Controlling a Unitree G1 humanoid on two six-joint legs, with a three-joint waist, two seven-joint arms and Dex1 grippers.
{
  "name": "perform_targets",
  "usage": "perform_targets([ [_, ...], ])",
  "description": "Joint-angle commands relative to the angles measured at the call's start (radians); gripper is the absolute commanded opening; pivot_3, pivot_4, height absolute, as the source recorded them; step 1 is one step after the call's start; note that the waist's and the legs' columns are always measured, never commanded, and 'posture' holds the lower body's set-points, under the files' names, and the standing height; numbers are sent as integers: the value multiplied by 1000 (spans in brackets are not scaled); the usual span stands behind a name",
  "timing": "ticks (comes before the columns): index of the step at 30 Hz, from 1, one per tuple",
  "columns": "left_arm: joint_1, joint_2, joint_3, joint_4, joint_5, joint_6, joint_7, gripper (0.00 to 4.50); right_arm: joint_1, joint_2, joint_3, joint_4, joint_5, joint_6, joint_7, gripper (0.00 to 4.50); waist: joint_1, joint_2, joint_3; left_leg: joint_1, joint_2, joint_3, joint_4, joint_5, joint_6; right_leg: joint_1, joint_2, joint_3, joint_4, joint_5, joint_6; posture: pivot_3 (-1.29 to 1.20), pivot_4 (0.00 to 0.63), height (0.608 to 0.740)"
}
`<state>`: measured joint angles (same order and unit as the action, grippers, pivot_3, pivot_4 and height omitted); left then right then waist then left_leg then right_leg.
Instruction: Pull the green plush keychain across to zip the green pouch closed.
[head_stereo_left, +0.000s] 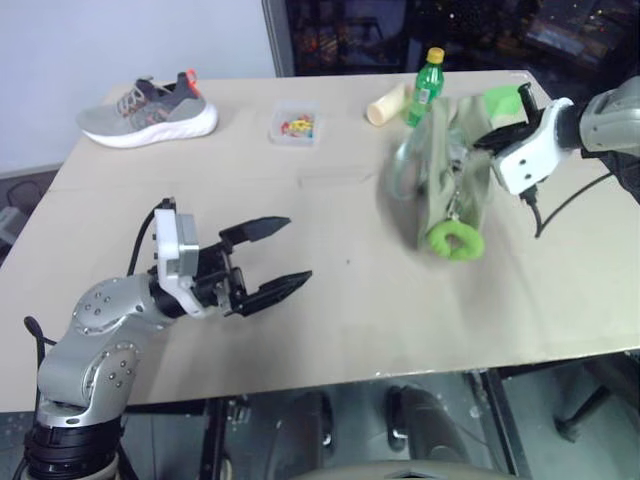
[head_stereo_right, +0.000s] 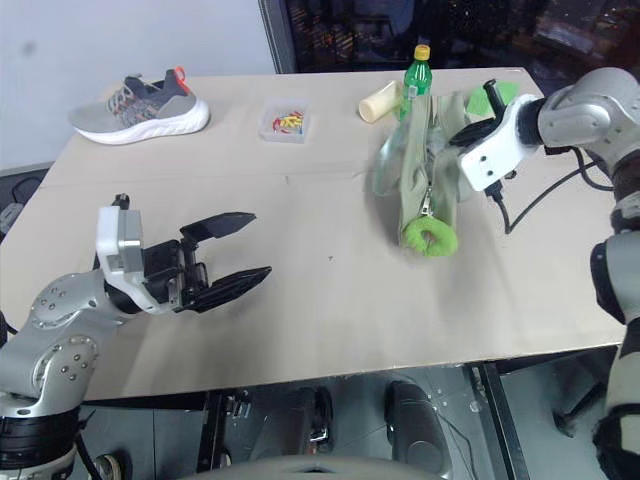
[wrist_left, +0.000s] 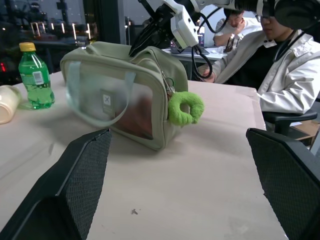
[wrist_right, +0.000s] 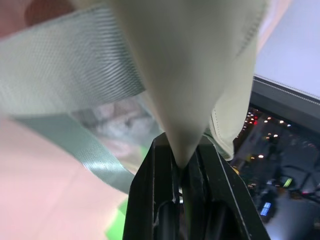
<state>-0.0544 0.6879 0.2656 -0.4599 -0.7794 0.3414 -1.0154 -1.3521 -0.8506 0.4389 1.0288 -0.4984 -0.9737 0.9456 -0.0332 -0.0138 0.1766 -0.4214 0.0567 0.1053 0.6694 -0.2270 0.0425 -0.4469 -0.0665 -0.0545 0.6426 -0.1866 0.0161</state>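
We list our right end effector (wrist_right: 181, 165) clamped on the pale sage-green soft zip pouch (head_stereo_left: 440, 180). The lime-green fuzzy ring keychain (head_stereo_left: 456, 240) hangs at its near end, clear of our gaping, empty left end effector (head_stereo_left: 268, 262).

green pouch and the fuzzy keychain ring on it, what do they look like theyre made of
The green pouch looks like soft matte woven fabric: it folds where the right gripper pinches it. Its side panel seems to be frosted clear plastic, since reddish contents show through. The green plush keychain looks like fuzzy pile, probably synthetic plush, with a shaggy, non-shiny surface.
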Motion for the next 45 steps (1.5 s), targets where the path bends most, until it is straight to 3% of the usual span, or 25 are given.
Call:
perform_targets([
  [1, -3, -10, 14, -21, 2, -21, 19, 4500, 65, 17, -122, -274, 203, 447, 196, 25, 0, 0, 0, 0, 0, 0, 0, 0, 0, 0, 0, 0, 0, 0, 0, 0, 150, 740],
  [5, 11, -20, 17, -25, 18, -31, 33, 4500, 163, 45, -192, -707, 255, 1050, 311, 25, -2, 1, 1, 0, 1, 0, 0, -1, 1, -1, 0, 0, 2, 2, 2, 0, 150, 740],
  [7, 25, -27, 15, -30, 27, -37, 40, 4500, 197, 86, -204, -875, 234, 1258, 285, 25, -1, 2, 1, 0, 1, 0, -1, -2, 3, -2, 0, -1, 3, 2, 2, 0, 150, 740],
  [14, 32, -37, 18, -23, 43, -55, 54, 4500, 255, 320, -121, -1028, 152, 1497, 78, 25, -1, 1, 0, 0, 1, 0, 0, -2, 3, -2, 0, -1, 3, -1, 1, 0, 150, 740],
  [15, 32, -38, 19, -21, 43, -56, 54, 4500, 271, 341, -102, -1024, 143, 1495, 60, 762, 0, 1, 0, 0, 1, 0, 1, -2, 3, -2, 0, -1, 3, -1, 0, 0, 150, 740],
  [18, 31, -37, 25, -12, 44, -60, 51, 4500, 300, 382, -88, -1019, 146, 1433, 0, 2050, 9, 0, 0, -1, 0, 0, 1, -2, 3, -1, 0, -2, 3, 0, 0, 0, 150, 740],
  [19, 33, -36, 28, -10, 44, -62, 50, 4500, 307, 385, -97, -1034, 170, 1414, 6, 2278, 11, 0, 0, -2, 0, 1, 1, -1, 2, -2, 0, -2, 2, 0, -1, 0, 150, 740],
  [28, 76, -29, 64, -35, 19, -56, 57, 4500, 318, 204, -113, -926, 305, 848, 133, 2278, 18, 0, 0, -4, 0, 1, 1, -2, 4, -2, 0, -4, 0, -2, 2, 0, 150, 740],
  [34, 108, -36, 84, -52, 18, -64, 68, 4500, 234, 217, -59, -695, 254, 602, 135, 2278, 2, 0, 0, -1, 1, 0, 0, -2, 4, -1, 1, -2, 1, -2, 2, 0, 150, 740],
  [37, 126, -41, 87, -61, 23, -72, 77, 4500, 232, 235, -69, -658, 262, 652, 150, 1455, 0, 0, 0, -1, 1, 0, 0, -2, 4, -1, 1, -2, 1, -2, 2, 0, 150, 740],
  [40, 148, -54, 99, -66, 28, -81, 100, 4500, 239, 272, -138, -713, 323, 957, 151, 49, -1, 0, 0, -1, 1, 0, 0, -2, 4, -1, 0, -1, 1, 0, 0, 0, 150, 740],
  [45, 162, -77, 107, -44, 37, -93, 130, 4500, 250, 293, -187, -918, 301, 1345, 91, 49, 3, 0, 0, -1, 1, -1, 0, -2, 3, -2, 0, -2, 2, 0, -1, 0, 150, 740],
])
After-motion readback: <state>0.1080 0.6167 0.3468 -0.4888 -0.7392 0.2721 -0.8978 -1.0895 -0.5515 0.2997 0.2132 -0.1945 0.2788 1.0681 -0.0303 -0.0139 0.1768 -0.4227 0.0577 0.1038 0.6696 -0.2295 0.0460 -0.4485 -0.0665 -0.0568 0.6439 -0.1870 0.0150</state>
